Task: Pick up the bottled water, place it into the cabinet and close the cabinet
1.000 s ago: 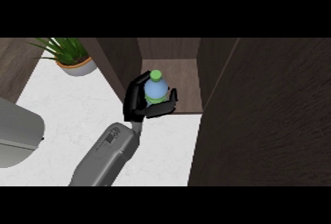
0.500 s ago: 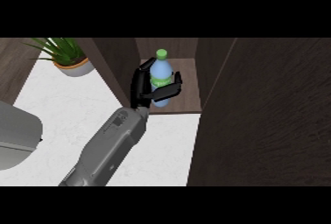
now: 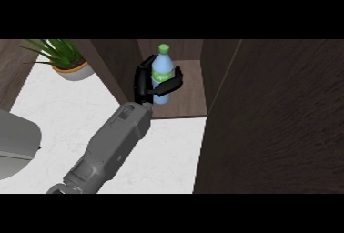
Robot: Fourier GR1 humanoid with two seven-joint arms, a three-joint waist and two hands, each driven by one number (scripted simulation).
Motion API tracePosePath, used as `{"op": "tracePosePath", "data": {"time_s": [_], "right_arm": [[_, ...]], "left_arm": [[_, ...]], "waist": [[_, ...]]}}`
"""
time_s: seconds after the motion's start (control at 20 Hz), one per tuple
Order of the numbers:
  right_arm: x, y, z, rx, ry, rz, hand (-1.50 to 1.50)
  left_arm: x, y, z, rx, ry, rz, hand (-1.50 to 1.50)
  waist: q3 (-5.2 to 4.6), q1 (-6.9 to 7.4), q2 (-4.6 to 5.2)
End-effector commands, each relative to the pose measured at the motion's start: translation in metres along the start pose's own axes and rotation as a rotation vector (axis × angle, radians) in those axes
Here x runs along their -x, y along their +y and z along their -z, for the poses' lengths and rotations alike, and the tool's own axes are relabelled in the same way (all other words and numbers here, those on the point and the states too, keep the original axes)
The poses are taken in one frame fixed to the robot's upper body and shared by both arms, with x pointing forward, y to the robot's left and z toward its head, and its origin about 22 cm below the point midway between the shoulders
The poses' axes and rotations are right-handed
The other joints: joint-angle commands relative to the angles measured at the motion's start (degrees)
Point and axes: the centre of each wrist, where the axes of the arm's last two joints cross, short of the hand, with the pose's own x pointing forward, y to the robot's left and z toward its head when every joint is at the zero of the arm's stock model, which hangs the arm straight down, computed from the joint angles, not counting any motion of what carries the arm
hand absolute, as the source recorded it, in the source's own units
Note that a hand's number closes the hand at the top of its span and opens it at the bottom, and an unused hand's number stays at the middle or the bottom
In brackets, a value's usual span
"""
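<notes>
The bottled water (image 3: 161, 68), pale blue with a green cap and a green label, stands upright inside the open cabinet, over its dark wood floor (image 3: 191, 98). My left hand (image 3: 144, 84) is shut on the bottle: the palm lies against its left side and the fingers curl round its front. My grey forearm runs down to the lower left across the white counter (image 3: 74, 113). Whether the bottle's base touches the floor cannot be told from this high view. My right hand does not show.
The open cabinet door (image 3: 282, 127), a tall dark wood panel, fills the right side. A potted green plant (image 3: 67, 61) stands on the counter at the upper left. A large rounded grey object (image 3: 13, 145) sits at the left edge.
My left hand has carried the bottle from the cabinet's front edge deeper inside, and the forearm has stretched forward.
</notes>
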Motion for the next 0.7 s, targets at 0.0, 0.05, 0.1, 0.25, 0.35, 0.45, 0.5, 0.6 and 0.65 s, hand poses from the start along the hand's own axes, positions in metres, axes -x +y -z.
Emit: {"op": "tracePosePath", "data": {"time_s": [0.0,0.05,0.1,0.25,0.35,0.45,0.5,0.6,0.65], "right_arm": [[-0.011,-0.002,-0.008,-0.012,-0.025,0.035,-1.5],[-0.021,0.0,-0.008,-0.019,-0.054,0.066,-1.5],[-0.018,0.001,-0.004,-0.025,-0.016,0.057,-1.5],[-0.01,-0.009,-0.012,-0.01,-0.034,0.046,-1.5],[-0.011,0.001,-0.01,-0.017,-0.03,0.037,-1.5],[-0.017,-0.005,-0.01,-0.028,-0.055,0.048,-1.5],[-0.011,-0.001,-0.008,-0.037,-0.044,0.055,-1.5],[-0.018,-0.001,-0.015,-0.036,-0.043,0.046,-1.5],[-0.018,-0.002,-0.012,-0.04,-0.043,0.052,-1.5]], "left_arm": [[0.004,-0.001,0.006,-0.051,-0.011,0.089,1.5],[0.007,0.005,0.01,-0.058,-0.008,0.115,1.5],[0.004,0.0,0.011,-0.069,-0.022,0.139,1.5],[-0.004,0.001,0.024,-0.101,-0.017,0.123,1.5],[0.016,0.014,0.015,-0.077,-0.032,0.125,1.5],[0.006,0.007,0.023,-0.099,-0.052,0.204,1.5],[-0.006,0.001,0.03,-0.099,-0.054,0.215,1.5],[0.005,0.013,0.028,-0.076,-0.069,0.247,-1.5],[0.01,0.011,0.022,-0.084,-0.058,0.249,-1.5]], "waist": [[0.03,-0.76,0.15],[0.01,-0.36,0.24],[-0.03,-0.81,0.34],[0.06,-0.91,0.35],[-0.03,-0.82,0.47],[0.0,-1.01,0.53],[-0.01,-1.5,0.7],[-0.02,-1.27,0.51],[-0.04,-1.8,0.73]]}}
